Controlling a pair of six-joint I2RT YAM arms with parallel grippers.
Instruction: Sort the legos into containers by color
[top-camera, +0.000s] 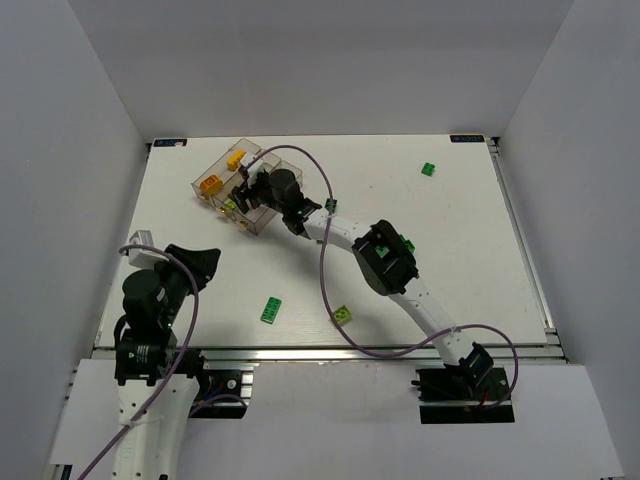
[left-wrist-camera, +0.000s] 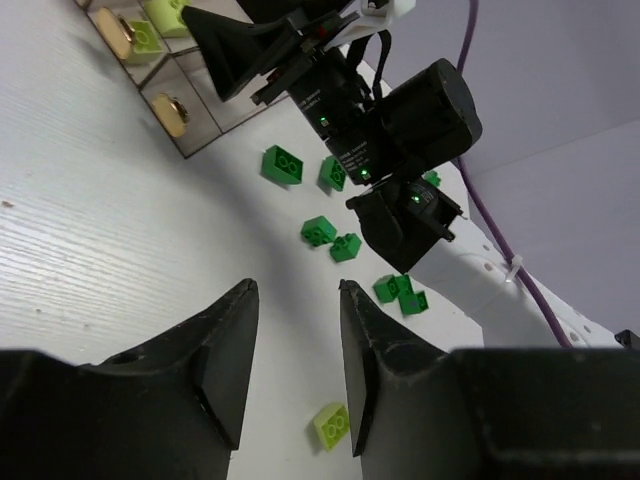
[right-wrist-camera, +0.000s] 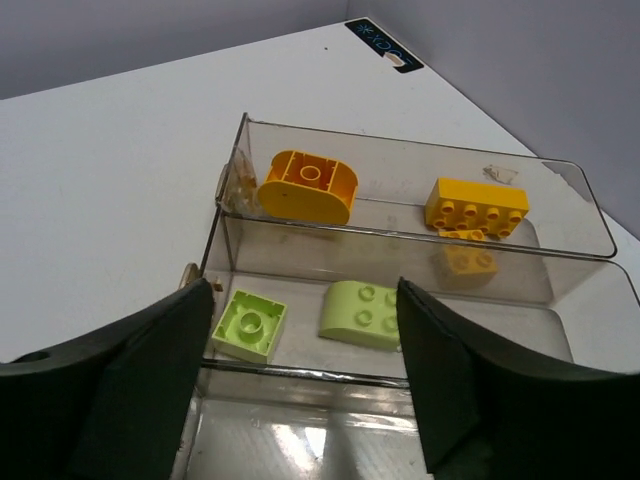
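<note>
The clear tray (top-camera: 205, 170) stands at the table's back left. In the right wrist view its far compartment (right-wrist-camera: 560, 165) holds an orange rounded brick (right-wrist-camera: 307, 187) and a yellow brick (right-wrist-camera: 476, 205). The compartment in front holds two lime bricks (right-wrist-camera: 249, 325) (right-wrist-camera: 366, 313). My right gripper (right-wrist-camera: 305, 290) is open and empty just above the tray (top-camera: 243, 190). My left gripper (left-wrist-camera: 295, 290) is open and empty above the table at the near left (top-camera: 205, 265). A lime brick (left-wrist-camera: 333, 425) lies beside its right finger. Several dark green bricks (left-wrist-camera: 282, 165) (left-wrist-camera: 346, 246) lie near the right arm.
A dark green brick (top-camera: 271, 310) and a lime brick (top-camera: 343, 315) lie near the front edge. Another dark green brick (top-camera: 428, 169) lies at the back right. The right arm (top-camera: 385, 262) and its purple cable (top-camera: 322, 260) cross the middle of the table.
</note>
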